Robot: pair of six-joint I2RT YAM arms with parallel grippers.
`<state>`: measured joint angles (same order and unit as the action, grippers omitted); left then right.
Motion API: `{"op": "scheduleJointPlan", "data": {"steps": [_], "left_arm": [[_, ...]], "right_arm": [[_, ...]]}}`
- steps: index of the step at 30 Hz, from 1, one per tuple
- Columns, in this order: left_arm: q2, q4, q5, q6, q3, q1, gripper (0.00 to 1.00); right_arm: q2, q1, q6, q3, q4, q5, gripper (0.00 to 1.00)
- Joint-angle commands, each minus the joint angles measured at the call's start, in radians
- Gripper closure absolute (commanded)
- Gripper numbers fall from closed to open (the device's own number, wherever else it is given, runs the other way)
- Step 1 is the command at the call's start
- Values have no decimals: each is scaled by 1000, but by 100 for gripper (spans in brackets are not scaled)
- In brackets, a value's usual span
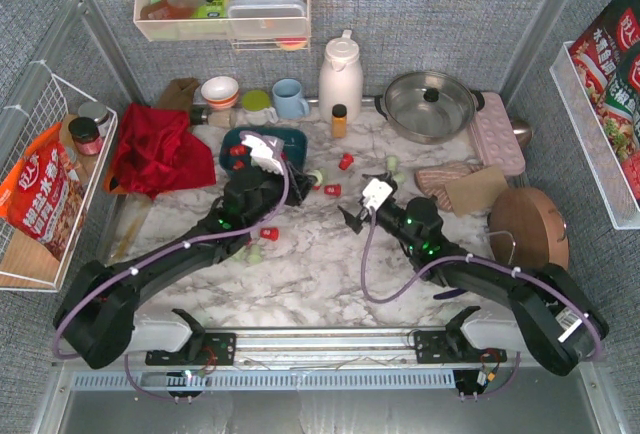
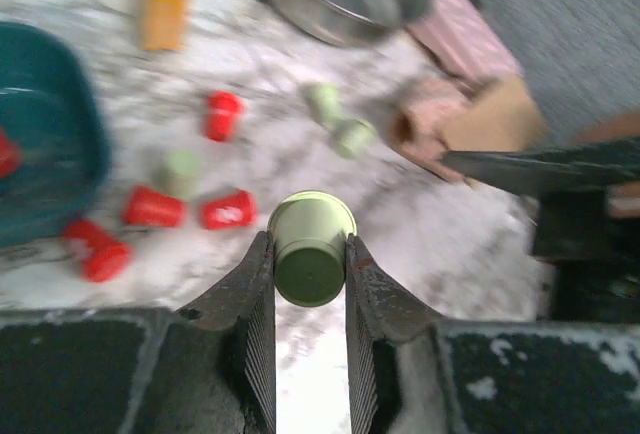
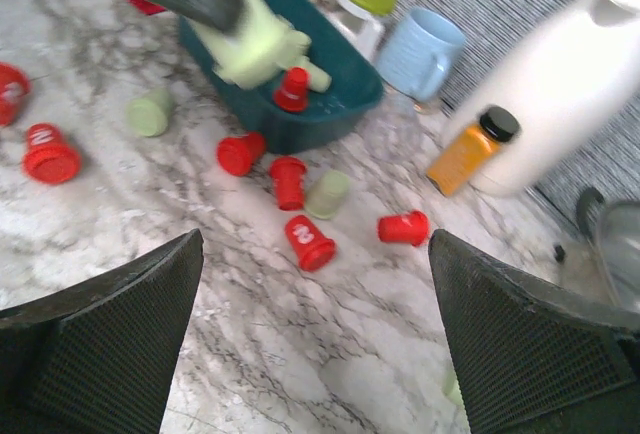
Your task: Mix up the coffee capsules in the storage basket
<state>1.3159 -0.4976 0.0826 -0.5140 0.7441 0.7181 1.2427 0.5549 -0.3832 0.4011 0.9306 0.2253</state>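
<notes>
One green capsule (image 2: 311,239) in left end effector (image 2: 308,252)

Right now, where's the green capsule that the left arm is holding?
Left wrist view, centre: the green capsule is pinched in the left gripper, above the marble, with the storage basket at left and loose red capsules between them.

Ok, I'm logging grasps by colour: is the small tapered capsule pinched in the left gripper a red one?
No, the left wrist view shows the left gripper clamping a pale mint green capsule between its fingers.
</notes>
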Motion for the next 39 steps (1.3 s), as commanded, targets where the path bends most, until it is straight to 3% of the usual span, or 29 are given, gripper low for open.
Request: {"op": "scheduleJointPlan", "data": {"steps": [1, 5, 8, 13, 20, 26, 33, 34, 35, 36, 39], "left_arm": [[-53, 58, -416, 125, -3, -2, 100], [-41, 33, -632, 212, 14, -11, 100], [8, 43, -674, 240, 62, -32, 100], [100, 48, -651, 220, 130, -71, 100], [250, 14, -603, 166, 209, -183, 100], [446, 77, -570, 180, 371, -248, 100], [598, 189, -450, 70, 477, -332, 98], [603, 194, -425, 60, 476, -341, 82], [602, 199, -412, 49, 471, -345, 50], [598, 205, -409, 39, 465, -349, 32], [576, 241, -410, 47, 455, -350, 6]], "right_arm": [[-28, -10, 153, 69, -132, -281, 1], [-46, -61, 381, 175, -374, -541, 1], [-53, -111, 463, 165, -392, -612, 1], [-54, -161, 585, 123, -362, -629, 1], [-2, -166, 545, 196, -458, -533, 1], [-4, -166, 550, 188, -437, -530, 1], [17, -165, 548, 211, -469, -525, 1], [17, -166, 546, 211, -470, -525, 1], [19, -166, 545, 211, -469, -525, 1], [21, -166, 543, 211, -468, -525, 1], [27, -165, 543, 214, -469, -522, 1]]}}
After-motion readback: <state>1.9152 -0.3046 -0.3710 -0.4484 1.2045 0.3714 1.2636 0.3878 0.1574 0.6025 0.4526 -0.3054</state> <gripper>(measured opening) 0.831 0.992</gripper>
